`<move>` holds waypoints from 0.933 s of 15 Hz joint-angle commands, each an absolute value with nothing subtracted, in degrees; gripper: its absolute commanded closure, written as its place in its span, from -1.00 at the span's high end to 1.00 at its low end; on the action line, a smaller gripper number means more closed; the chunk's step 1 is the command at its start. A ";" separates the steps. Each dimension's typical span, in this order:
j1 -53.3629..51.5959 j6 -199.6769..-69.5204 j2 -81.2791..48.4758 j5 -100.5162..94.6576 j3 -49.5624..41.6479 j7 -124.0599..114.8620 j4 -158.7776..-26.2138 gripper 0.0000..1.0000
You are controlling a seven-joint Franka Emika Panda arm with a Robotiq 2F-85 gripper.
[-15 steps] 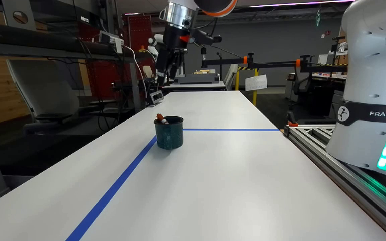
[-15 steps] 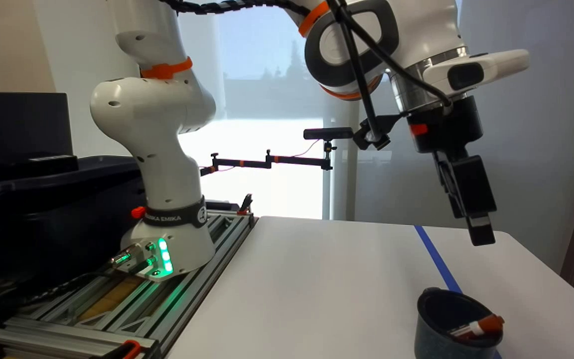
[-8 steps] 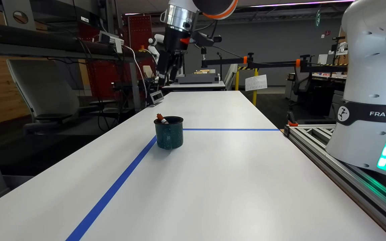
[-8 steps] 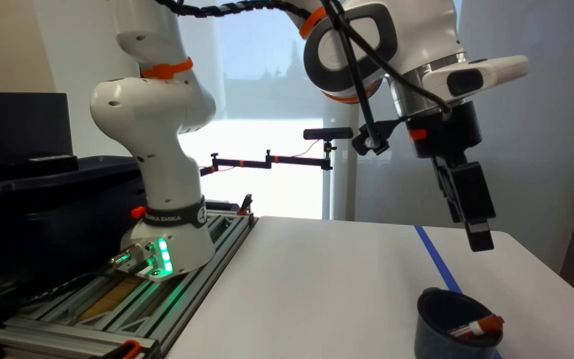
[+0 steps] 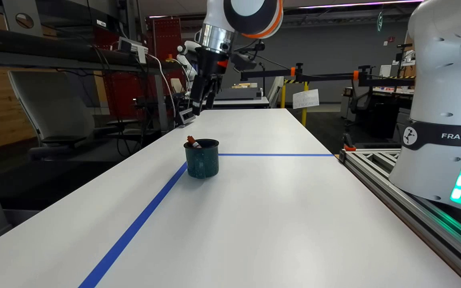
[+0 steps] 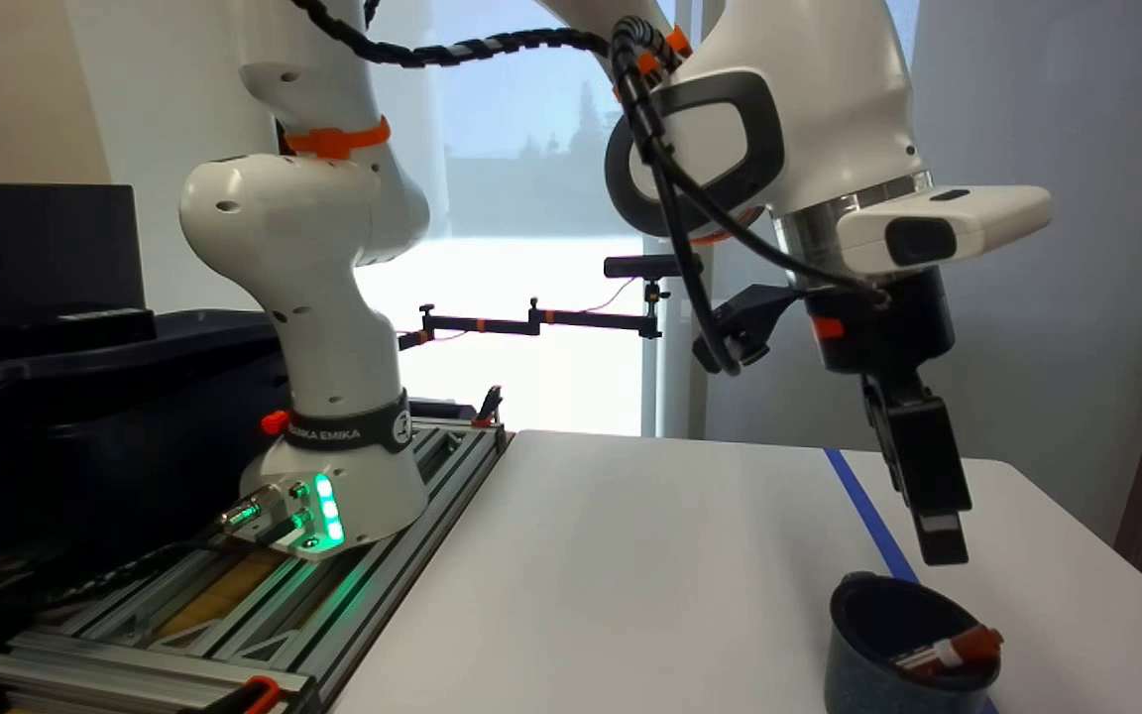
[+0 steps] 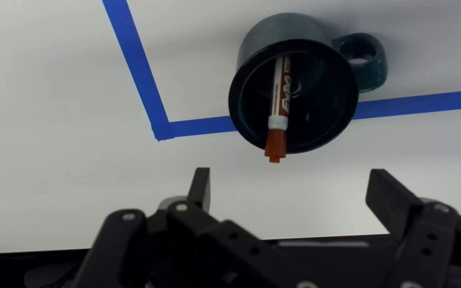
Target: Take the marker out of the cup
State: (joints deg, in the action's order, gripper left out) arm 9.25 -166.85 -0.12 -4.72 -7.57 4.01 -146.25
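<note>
The dark teal cup (image 5: 203, 165) stands upright on the white table; it also shows in an exterior view (image 6: 854, 659) and in the wrist view (image 7: 280, 30), with its handle at the right there. The red marker (image 7: 277, 142) leans inside it, with a white label and band and its reddish-brown cap just past the rim. The cap also shows in both exterior views (image 5: 192, 141) (image 6: 972, 647). My gripper (image 7: 290, 186) is open and empty. It is above the cup in both exterior views (image 5: 203, 108) (image 6: 940, 543), apart from cup and marker. The marker's lower end is partly shaded.
Blue tape lines (image 7: 134, 68) cross the white table (image 5: 294, 208), and the cup stands over one. A small grey device (image 5: 187, 116) sits at the table's edge. The metal rail and robot base (image 6: 353, 496) border the table.
My gripper has moved down toward the cup, with the arm lower in both exterior views. The cup and marker have not moved.
</note>
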 commanded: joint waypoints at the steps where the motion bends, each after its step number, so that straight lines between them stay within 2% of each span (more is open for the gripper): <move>1: 9.07 -171.17 -3.02 -0.99 -7.80 6.33 -146.32 1.00; 3: 9.60 -172.49 -4.29 1.92 -6.74 8.36 -146.28 1.00; 4: 9.76 -172.72 -4.83 3.26 -6.35 9.31 -146.15 0.89; 5: 9.93 -173.01 -5.26 4.61 -5.88 10.24 -146.00 0.48; 7: 10.37 -172.92 -5.91 8.05 -4.61 12.47 -145.53 0.39; 10: 11.33 -172.63 -7.04 13.57 -2.47 15.86 -144.07 -0.09; 11: 11.56 -172.77 -7.57 14.44 -2.19 16.68 -143.55 -0.19; 14: 12.36 -173.29 -9.88 15.70 -1.77 18.58 -141.77 -0.26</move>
State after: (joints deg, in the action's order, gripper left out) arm 10.86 -171.86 -7.27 13.18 -2.91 15.38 -143.85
